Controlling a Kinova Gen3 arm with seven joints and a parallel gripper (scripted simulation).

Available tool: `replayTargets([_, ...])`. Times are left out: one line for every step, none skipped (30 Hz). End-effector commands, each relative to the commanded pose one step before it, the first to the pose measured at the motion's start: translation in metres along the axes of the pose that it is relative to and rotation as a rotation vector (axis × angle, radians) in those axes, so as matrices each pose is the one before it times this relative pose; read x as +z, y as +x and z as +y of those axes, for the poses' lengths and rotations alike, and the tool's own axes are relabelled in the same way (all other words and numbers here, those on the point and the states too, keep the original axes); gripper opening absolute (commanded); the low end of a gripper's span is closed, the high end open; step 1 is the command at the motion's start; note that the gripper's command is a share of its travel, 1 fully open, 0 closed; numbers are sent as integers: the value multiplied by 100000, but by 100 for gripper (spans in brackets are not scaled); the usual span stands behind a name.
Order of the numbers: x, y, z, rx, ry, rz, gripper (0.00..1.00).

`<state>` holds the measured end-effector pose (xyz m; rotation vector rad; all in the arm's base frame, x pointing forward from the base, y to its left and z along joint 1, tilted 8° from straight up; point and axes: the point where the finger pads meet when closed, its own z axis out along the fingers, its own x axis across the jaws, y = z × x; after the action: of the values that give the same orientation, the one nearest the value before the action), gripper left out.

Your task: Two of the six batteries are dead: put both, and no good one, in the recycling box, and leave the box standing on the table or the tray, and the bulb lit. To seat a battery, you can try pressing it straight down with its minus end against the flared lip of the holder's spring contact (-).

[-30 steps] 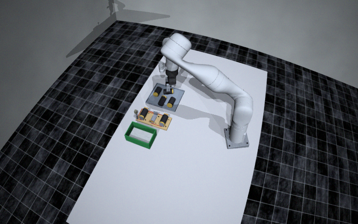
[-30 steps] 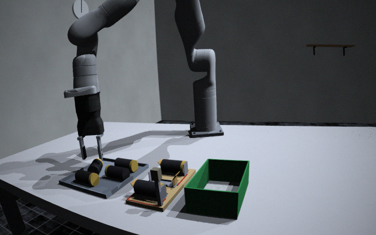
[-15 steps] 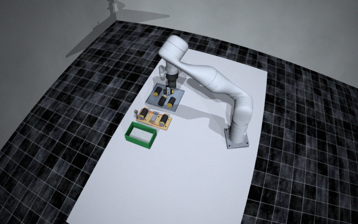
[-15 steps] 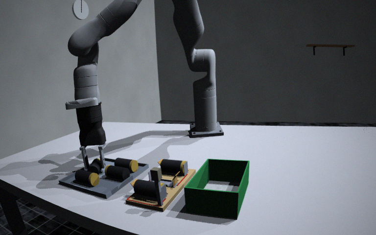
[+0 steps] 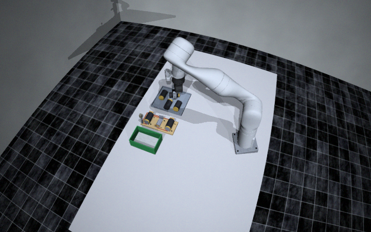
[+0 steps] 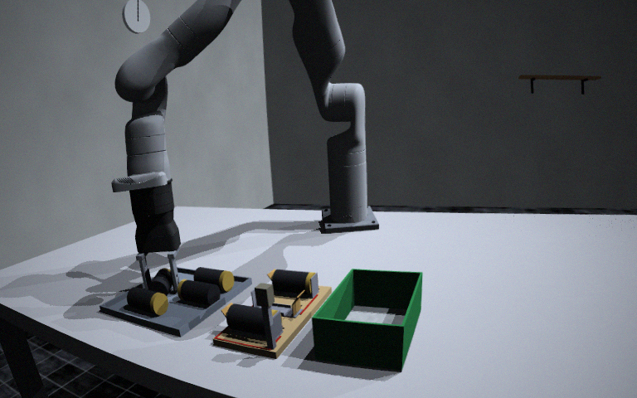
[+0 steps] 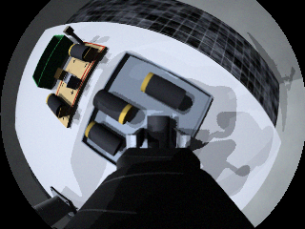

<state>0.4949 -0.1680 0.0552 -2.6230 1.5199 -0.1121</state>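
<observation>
A grey tray (image 5: 172,104) holds several black batteries with yellow ends. My gripper (image 6: 158,280) is low over the tray, pointing down. Its fingers stand open on either side of the far-left battery (image 6: 162,280) and do not clamp it. The other tray batteries (image 6: 147,300) (image 6: 198,292) (image 6: 214,278) lie beside it. The wooden holder board (image 5: 159,123) carries two batteries (image 5: 149,117) (image 5: 169,123). A small bulb post (image 6: 264,300) stands at the holder's end and shows no glow. The green recycling box (image 5: 145,139) stands upright next to the holder, with no battery in it. In the wrist view, the tray (image 7: 152,105) lies under my fingers.
The arm's base (image 5: 245,146) is bolted to the table right of the tray. The tray, the holder and the box (image 6: 371,317) sit in a row near the table's left edge. A shelf (image 6: 558,79) hangs on the far wall.
</observation>
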Motion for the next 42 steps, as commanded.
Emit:
replayTargets([-65,62,-6,50,90,122,90])
replayTargets([0,0,0,0,0,0,57])
replayTargets([0,0,0,0,0,0,57])
replayTargets([0,0,0,0,0,0,57])
replayTargets([0,0,0,0,0,0,57])
replayTargets([0,0,0,0,0,0,57])
replayTargets([0,0,0,0,0,0,57])
replayTargets([0,0,0,0,0,0,57])
replayTargets([0,0,0,0,0,0,57])
replayTargets([0,0,0,0,0,0,57])
replayTargets([0,0,0,0,0,0,57])
replayTargets([0,0,0,0,0,0,57])
replayTargets([0,0,0,0,0,0,57])
replayTargets([0,0,0,0,0,0,57])
replayTargets([0,0,0,0,0,0,57])
replayTargets([0,0,0,0,0,0,57])
replayTargets([0,0,0,0,0,0,57])
replayTargets([0,0,0,0,0,0,57])
replayTargets([0,0,0,0,0,0,57])
replayTargets([0,0,0,0,0,0,57])
replayTargets([0,0,0,0,0,0,57])
replayTargets([0,0,0,0,0,0,57])
replayTargets([0,0,0,0,0,0,57])
replayTargets([0,0,0,0,0,0,57])
replayTargets([0,0,0,0,0,0,57])
replayTargets([0,0,0,0,0,0,57])
replayTargets([0,0,0,0,0,0,57])
replayTargets([0,0,0,0,0,0,57])
replayTargets([0,0,0,0,0,0,57])
replayTargets([0,0,0,0,0,0,57])
replayTargets([0,0,0,0,0,0,57])
replayTargets([0,0,0,0,0,0,57])
replayTargets([-9,0,0,0,0,0,57])
replayTargets([-54,0,0,-1,1,0,57])
replayTargets([-130,0,-1,-1,1,0,57])
replayTargets([-219,0,0,-1,0,0,57])
replayTargets([-308,0,0,-1,1,0,57])
replayTargets([-387,0,0,0,0,0,57])
replayTargets([-448,0,0,0,0,0,57])
replayTargets([-485,0,0,0,0,0,57])
replayTargets([0,0,0,0,0,0,57])
replayTargets([0,0,0,0,0,0,57])
